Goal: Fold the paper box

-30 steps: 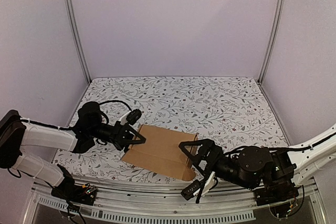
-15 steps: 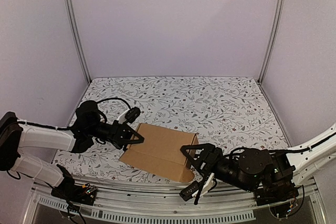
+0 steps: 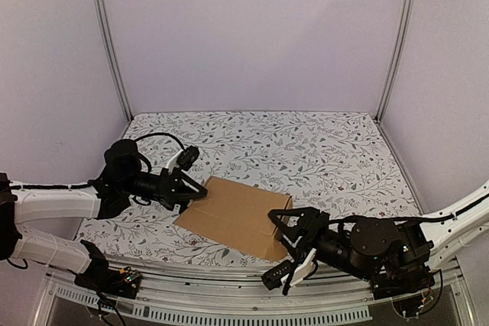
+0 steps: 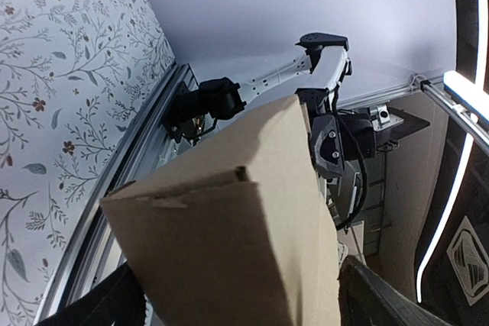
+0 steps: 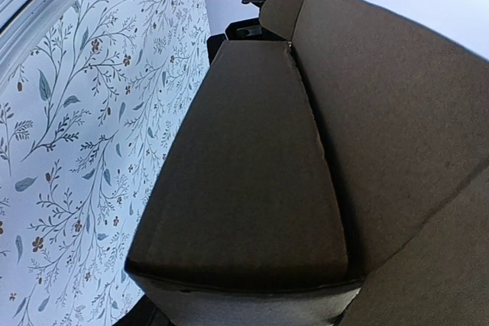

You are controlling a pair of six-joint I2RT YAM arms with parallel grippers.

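Observation:
The paper box (image 3: 237,215) is a plain brown carton held up above the front of the table, and it fills most of the right wrist view (image 4: 229,250) (image 5: 252,173). My left gripper (image 3: 191,192) is at its left end, open, with the dark fingers (image 4: 382,299) standing either side of the carton's end. My right gripper (image 3: 284,228) is at the near right end with its jaws drawn in against the cardboard. In the right wrist view a rounded flap (image 5: 279,5) stands up at the far end, and the fingers are almost hidden under the box.
A floral cloth (image 3: 306,150) covers the table. White walls and metal posts (image 3: 111,51) close in the back and sides. An aluminium rail (image 3: 229,312) with the arm bases runs along the near edge.
My left gripper has opened and drawn back a little to the upper left. My right gripper has narrowed onto the box's right end. The box has shifted slightly.

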